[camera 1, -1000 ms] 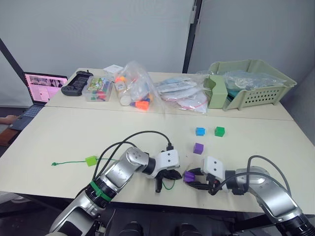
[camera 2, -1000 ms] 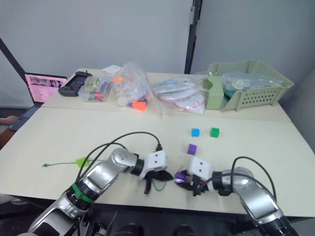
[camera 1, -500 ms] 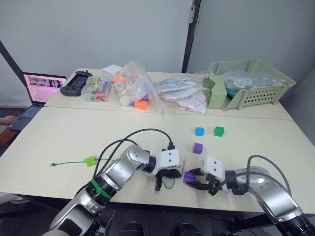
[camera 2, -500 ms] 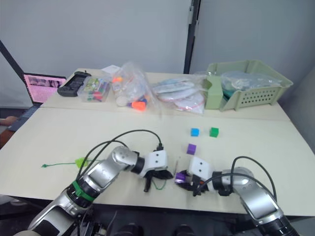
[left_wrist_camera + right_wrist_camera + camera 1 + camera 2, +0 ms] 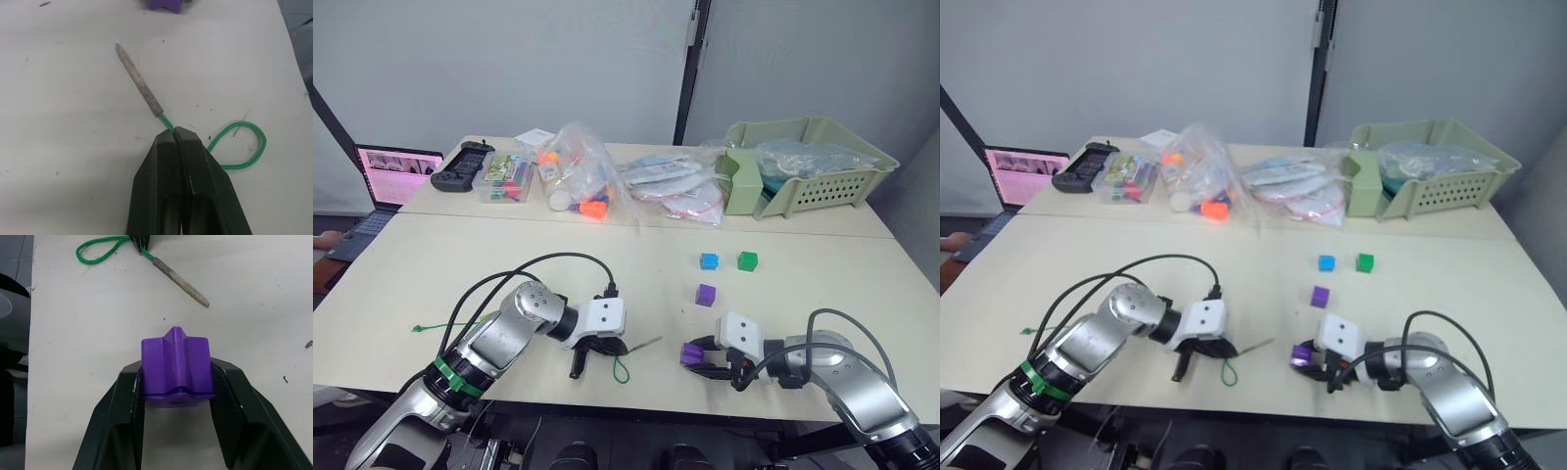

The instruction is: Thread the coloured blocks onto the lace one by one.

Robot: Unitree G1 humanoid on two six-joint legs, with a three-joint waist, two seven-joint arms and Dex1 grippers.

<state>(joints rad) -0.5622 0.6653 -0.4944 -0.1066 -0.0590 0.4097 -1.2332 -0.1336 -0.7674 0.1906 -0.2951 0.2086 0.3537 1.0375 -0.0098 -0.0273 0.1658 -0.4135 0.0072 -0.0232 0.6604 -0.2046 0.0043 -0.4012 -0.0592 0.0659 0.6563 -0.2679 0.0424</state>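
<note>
Laptop point(image 5: 396, 168) at far left edge, about 10 o'clock of table point(image 5: 460, 264). Black controller point(image 5: 457, 168), clear box of markers point(image 5: 507, 176), bag of orange toy pieces point(image 5: 576, 178) along back, 11 to 12 o'clock. Lace point(image 5: 445, 326) lying at 8 o'clock near left edge, green end visible there, rest hidden behind arm. Left gripper point(image 5: 174, 134) near front edge, 7 o'clock, jaws pinched tight on lace just behind stiff tan tip point(image 5: 138, 80); small green loop point(image 5: 242, 146) beside fingers. Tip lying flat on table, aimed toward right gripper, well apart from it. Purple block point(image 5: 177, 364) clamped between right gripper point(image 5: 177, 382) fingers, jaws narrow around it, at 5 o'clock near front edge. Second purple block point(image 5: 706, 295) loose at centre-right, 3 o'clock of left gripper. Blue block point(image 5: 710, 261) and dark green block point(image 5: 748, 260) just beside each other, behind it. Green basket point(image 5: 808, 181) at 1 o'clock, back right.
</note>
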